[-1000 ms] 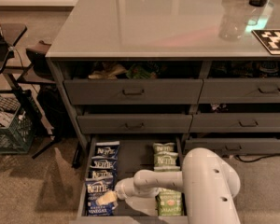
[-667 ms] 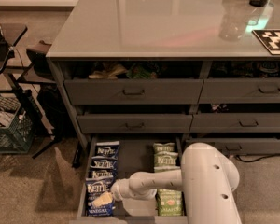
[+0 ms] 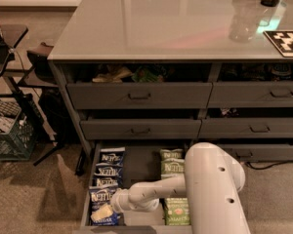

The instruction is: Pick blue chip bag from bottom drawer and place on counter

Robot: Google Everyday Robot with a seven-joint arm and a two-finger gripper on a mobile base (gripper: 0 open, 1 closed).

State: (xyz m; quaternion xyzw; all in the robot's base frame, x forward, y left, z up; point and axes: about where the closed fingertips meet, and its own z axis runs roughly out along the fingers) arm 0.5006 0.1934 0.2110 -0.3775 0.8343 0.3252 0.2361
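Down in the bottom drawer, the gripper is at the frontmost blue chip bag.
Whether the gripper is spread or pinching cannot be told. It covers that bag's lower half at the drawer's front left. More blue bags line up behind, green bags fill the right column with bare floor between, and the glossy grey surface lies well above.

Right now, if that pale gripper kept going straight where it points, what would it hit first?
Probably the small dark blue crinkly chip bag at the front of the long dark grey drawer; the gripper hangs over it, but depth is unclear.
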